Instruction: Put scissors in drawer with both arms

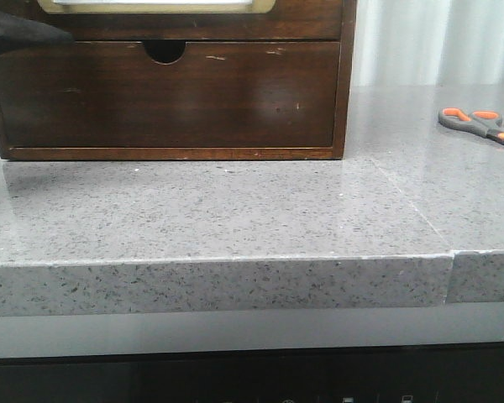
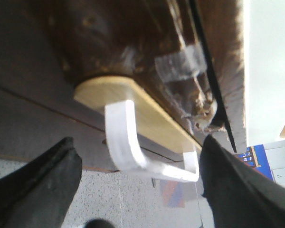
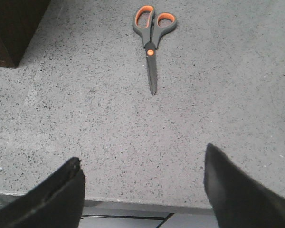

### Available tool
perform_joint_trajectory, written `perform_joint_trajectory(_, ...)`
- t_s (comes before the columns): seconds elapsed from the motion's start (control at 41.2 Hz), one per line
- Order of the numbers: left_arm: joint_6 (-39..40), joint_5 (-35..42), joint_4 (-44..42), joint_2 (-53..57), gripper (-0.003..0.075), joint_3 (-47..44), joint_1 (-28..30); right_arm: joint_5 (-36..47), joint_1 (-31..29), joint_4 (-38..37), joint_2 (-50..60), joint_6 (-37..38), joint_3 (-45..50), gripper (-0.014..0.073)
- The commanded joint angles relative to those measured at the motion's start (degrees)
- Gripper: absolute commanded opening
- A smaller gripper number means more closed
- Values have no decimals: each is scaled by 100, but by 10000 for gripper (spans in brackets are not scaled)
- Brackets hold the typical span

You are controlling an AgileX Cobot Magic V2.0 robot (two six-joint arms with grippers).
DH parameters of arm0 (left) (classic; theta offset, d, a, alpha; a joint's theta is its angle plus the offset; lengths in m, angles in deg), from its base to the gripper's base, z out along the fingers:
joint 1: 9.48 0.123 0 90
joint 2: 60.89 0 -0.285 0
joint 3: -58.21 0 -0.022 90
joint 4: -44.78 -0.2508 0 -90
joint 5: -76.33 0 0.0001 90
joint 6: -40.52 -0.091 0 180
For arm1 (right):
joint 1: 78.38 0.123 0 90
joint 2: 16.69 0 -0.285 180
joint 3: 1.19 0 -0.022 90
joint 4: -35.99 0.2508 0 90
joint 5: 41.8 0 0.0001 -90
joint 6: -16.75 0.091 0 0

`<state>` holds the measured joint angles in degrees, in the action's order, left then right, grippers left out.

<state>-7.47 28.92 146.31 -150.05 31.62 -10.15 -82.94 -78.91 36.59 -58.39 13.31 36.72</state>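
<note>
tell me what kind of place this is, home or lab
Hard to say; probably a staged kitchen-style test counter. There is a speckled grey stone countertop, a dark wooden drawer cabinet standing on it, and scissors lying loose.

The front view's top edge cuts off all but the bottom rim of the drawer (image 1: 157,7) above the notched drawer front (image 1: 164,94). The scissors' (image 1: 479,124) blade tips run off its right edge.

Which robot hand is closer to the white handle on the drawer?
Left. The left gripper is open with the white handle right between its fingers. The right gripper is open over bare counter, facing the scissors, off to the cabinet's right.
</note>
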Motion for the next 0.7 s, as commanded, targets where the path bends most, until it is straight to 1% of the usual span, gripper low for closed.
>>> perform_joint_trajectory(0.0, -32, -302, 509, 51, 512, 287, 11, 411, 17, -60, -44, -48, -196, 549)
perform_joint_trajectory(0.121, -32, -363, 509, -95, 505, 373, 11, 411, 17, -60, -44, -48, -196, 549)
perform_joint_trajectory(0.17, -32, -402, 509, -164, 474, 396, 11, 411, 17, -60, -44, -48, -196, 549)
perform_joint_trajectory(0.291, -32, -391, 509, -244, 339, 411, 11, 411, 17, -60, -44, -48, -196, 549)
perform_joint_trajectory(0.339, -32, -391, 509, -250, 297, 411, 11, 411, 17, -60, -44, -48, -196, 549)
perform_joint_trajectory(0.436, -32, -391, 509, -250, 183, 411, 11, 411, 17, -60, -44, -48, -196, 549)
perform_joint_trajectory(0.533, -32, -462, 509, -250, 111, 411, 11, 411, 17, -60, -44, -48, -196, 549)
perform_joint_trajectory(0.606, -152, -638, 509, -250, 92, 411, 11, 411, 17, -60, -44, -48, -196, 549)
perform_joint_trajectory(0.679, -229, -811, 509, -250, 92, 411, 11, 411, 17, -60, -44, -48, -196, 549)
